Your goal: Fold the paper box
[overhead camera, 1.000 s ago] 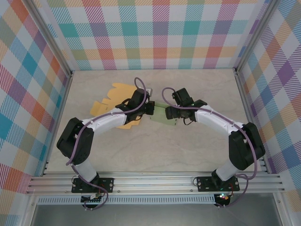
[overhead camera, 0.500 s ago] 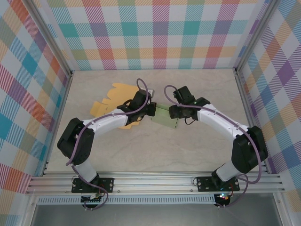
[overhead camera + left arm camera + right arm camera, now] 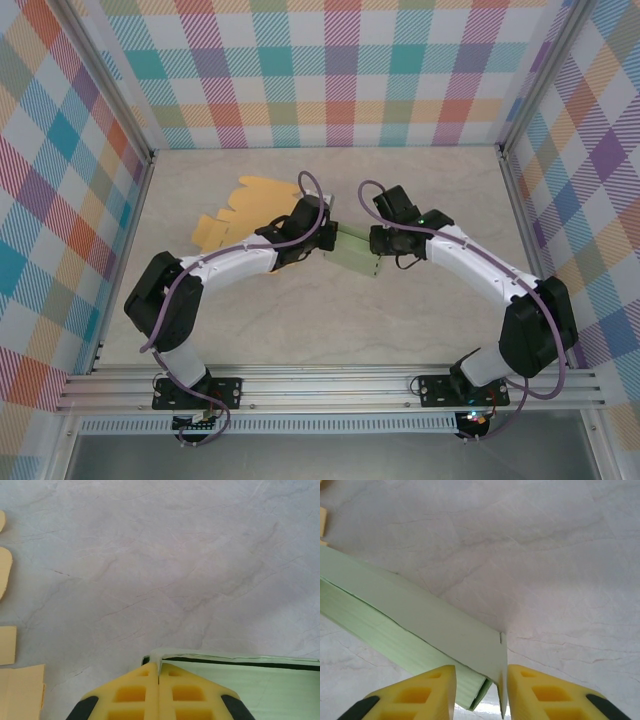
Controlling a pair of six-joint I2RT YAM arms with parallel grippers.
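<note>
The paper box (image 3: 353, 258) is a pale green, partly flattened sleeve lying between my two grippers in the middle of the table. My left gripper (image 3: 327, 233) is at its left end. In the left wrist view its yellow fingers (image 3: 140, 695) are pressed together on the box's thin corner edge, with the green panel (image 3: 250, 690) running off to the right. My right gripper (image 3: 373, 244) is at the box's right end. In the right wrist view it (image 3: 481, 692) has closed in on the end corner of the box (image 3: 420, 620), whose end flap lies against the right finger (image 3: 540, 695).
A flat orange cardboard cutout (image 3: 243, 205) with scalloped tabs lies behind and left of the left arm, its edges at the left of the left wrist view (image 3: 20, 692). Checked walls and metal rails (image 3: 330, 385) bound the marble tabletop.
The right jaws have narrowed from wide open down onto the box's end. Both grippers and the box have shifted a little to the right. The left grip has not changed.
</note>
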